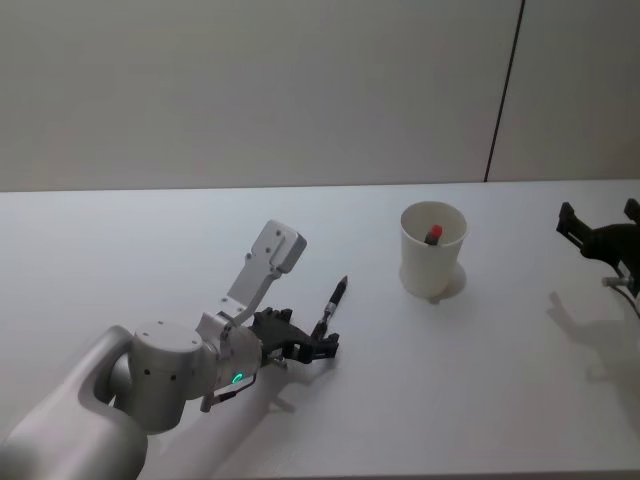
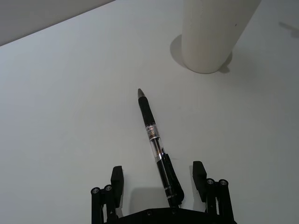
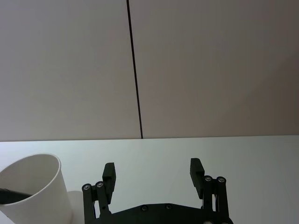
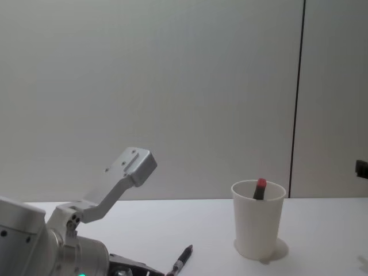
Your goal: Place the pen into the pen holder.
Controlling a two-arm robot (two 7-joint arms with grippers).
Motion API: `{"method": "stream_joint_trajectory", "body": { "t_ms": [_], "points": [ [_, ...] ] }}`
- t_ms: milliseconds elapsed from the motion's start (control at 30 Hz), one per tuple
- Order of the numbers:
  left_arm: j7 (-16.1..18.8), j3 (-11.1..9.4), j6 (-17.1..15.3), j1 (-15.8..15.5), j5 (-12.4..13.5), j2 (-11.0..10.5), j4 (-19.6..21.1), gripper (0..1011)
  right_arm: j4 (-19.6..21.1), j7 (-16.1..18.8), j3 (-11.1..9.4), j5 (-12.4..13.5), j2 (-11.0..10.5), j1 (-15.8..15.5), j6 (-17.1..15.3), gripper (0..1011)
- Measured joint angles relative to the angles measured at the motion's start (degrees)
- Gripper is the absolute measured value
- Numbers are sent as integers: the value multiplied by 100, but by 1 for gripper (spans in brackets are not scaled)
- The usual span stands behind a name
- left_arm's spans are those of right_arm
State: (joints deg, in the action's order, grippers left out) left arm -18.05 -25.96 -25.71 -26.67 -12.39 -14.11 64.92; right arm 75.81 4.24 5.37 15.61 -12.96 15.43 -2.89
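So the pen [image 2: 152, 135] is lying flat on the white table [image 1: 480, 400], not in the pen holder [image 1: 433, 252] yet. It's a black one with a clear middle section. Its tip is pointing toward the back wall, left of the cup, and there's a stretch of bare table between the two.

The left gripper [image 2: 158, 177] is sitting low over the table right at the pen's back end. Its fingers [image 2: 117, 179] are spread wide, one on each side of the barrel, and neither is touching it. So it's released and not gripping anything. From the head view the left arm is reaching in from the lower left, and the pen is sticking out past the gripper toward the back wall.

The pen holder is a plain white paper cup standing upright on the table, to the right of the pen. It's already holding something: a red-topped pen [image 4: 260, 185] with a dark body is standing in it. The red end is poking just above the rim.

The right gripper [image 3: 153, 170] is hanging above the table off at the right edge, well apart from the cup. Its fingers are wide open too, with nothing between them. The right wrist view is catching the cup's rim and a bit of that dark body inside.
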Motion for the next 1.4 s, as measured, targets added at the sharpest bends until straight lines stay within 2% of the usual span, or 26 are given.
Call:
{"method": "stream_joint_trajectory", "body": {
  "t_ms": [100,133,300,333,500,633,667,800,933,1400],
  "points": [
    [-14,-2,0,-8,6,7,-24,924,0,0,0,0,0,0,0,1001],
    [-24,-3,0,-15,14,12,-44,872,0,0,0,0,0,0,0,1001],
    [-43,-8,1,-27,29,23,-78,755,0,0,0,0,0,0,0,1001],
    [-46,-10,5,-31,33,28,-88,689,0,0,0,0,0,0,0,1001],
    [-57,-14,18,-34,43,35,-106,557,0,0,0,0,0,0,0,1001],
    [-64,-18,24,-36,50,40,-119,410,0,0,0,0,0,0,0,1001],
    [-69,-21,26,-36,54,43,-123,410,0,0,0,0,0,0,0,1001],
    [-82,-32,29,-36,61,52,-130,244,0,0,0,0,0,0,0,1001],
    [-100,-47,32,-33,65,63,-131,185,0,0,0,0,0,0,0,1001],
    [-155,-90,39,-2,81,80,-54,178,0,0,0,0,0,-1,0,1001]
  ]
}}
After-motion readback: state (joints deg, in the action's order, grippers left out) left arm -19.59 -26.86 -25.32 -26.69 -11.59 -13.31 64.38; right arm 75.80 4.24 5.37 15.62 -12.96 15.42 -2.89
